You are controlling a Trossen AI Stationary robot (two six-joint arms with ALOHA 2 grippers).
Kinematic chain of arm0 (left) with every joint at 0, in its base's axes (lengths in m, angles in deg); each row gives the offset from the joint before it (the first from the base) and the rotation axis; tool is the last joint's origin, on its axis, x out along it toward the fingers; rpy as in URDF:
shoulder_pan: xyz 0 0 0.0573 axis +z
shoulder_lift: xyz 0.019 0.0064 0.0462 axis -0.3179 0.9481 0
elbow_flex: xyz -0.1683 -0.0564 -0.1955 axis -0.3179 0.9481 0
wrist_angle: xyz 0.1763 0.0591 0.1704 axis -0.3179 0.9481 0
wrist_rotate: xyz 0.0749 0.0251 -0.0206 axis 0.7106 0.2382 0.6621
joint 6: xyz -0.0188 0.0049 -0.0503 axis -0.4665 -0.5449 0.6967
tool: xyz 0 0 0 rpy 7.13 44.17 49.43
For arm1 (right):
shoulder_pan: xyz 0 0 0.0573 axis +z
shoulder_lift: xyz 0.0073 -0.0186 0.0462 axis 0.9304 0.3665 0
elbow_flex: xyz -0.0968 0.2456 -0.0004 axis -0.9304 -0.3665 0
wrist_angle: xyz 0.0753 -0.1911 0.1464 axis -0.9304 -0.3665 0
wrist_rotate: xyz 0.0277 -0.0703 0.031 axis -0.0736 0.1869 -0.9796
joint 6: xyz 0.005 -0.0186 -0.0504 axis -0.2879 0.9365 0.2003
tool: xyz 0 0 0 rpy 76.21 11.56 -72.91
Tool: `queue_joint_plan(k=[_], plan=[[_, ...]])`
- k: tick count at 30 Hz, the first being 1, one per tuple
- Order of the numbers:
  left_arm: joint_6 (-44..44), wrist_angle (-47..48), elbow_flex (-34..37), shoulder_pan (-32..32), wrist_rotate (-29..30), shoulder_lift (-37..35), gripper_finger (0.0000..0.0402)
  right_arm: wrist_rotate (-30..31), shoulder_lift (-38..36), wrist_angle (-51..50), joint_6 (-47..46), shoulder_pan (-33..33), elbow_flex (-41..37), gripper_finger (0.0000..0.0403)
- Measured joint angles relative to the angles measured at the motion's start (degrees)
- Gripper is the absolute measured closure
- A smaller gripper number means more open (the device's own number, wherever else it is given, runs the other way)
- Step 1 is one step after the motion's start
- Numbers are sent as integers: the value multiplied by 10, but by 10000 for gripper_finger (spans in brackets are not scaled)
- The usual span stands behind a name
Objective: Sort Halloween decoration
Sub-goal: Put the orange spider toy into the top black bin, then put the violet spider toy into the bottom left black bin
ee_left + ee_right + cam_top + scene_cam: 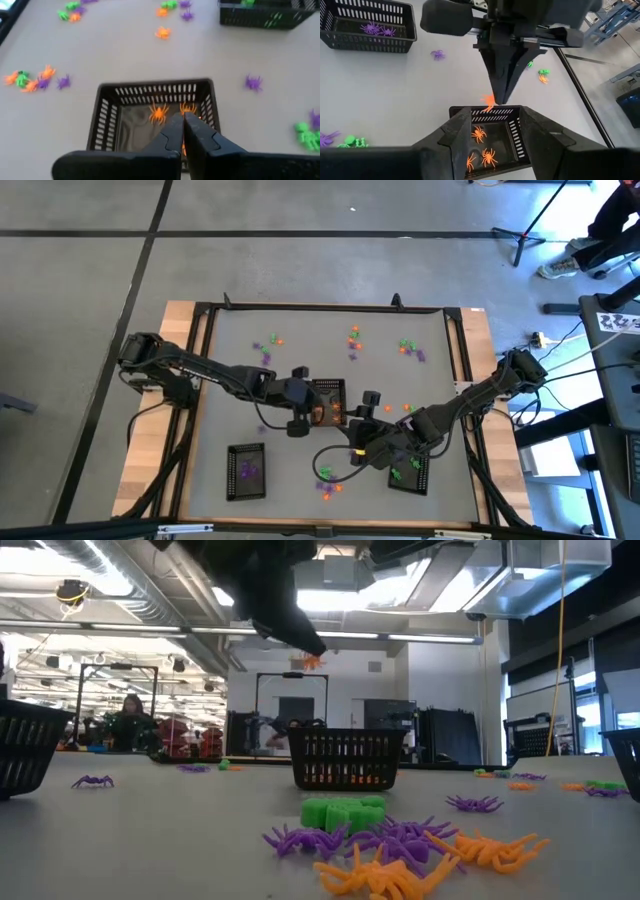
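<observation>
Orange plastic spiders are what the middle black mesh tray (328, 402) collects, and the left claw (496, 102) hangs directly above it with its fingers pinched shut on one small orange spider (488, 102), which dangles from the tips well above the tray. Several orange spiders (479, 133) already lie inside. The right claw (372, 420) waits just beside that tray, fingers spread partway and holding nothing. By my reading, the step in hand is the drop into the orange tray; the next move calls for the fingers to part while the spider is over the tray's opening, not its rim, so it falls inside. A tray of purple spiders (246, 470) sits nearer the front left, and a tray with green pieces (409, 473) front right. Loose orange, purple and green trinkets (353, 340) lie scattered over the pale grey bench (300, 330), with another cluster (400, 845) at the front. Beyond is a workshop with bright ceiling lights, where a person (130, 720) sits far off.
</observation>
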Motion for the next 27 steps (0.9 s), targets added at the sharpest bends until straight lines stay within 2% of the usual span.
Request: queue_joint_plan(k=[3,9,13,18,23,27], plan=[[-3,-3,0,7,0,0,384,0,0,0,0,0,0,238],[-3,-3,1,13,4,8,314,0,0,0,0,0,0,238],[-4,19,1,13,10,8,282,0,0,-2,-1,0,0,238],[28,179,1,4,-1,-16,273,0,0,-26,-20,0,0,238],[89,357,1,-21,-45,-22,275,0,0,-37,-32,0,0,238],[113,369,24,-41,-90,-22,275,0,0,-37,-36,0,0,238]])
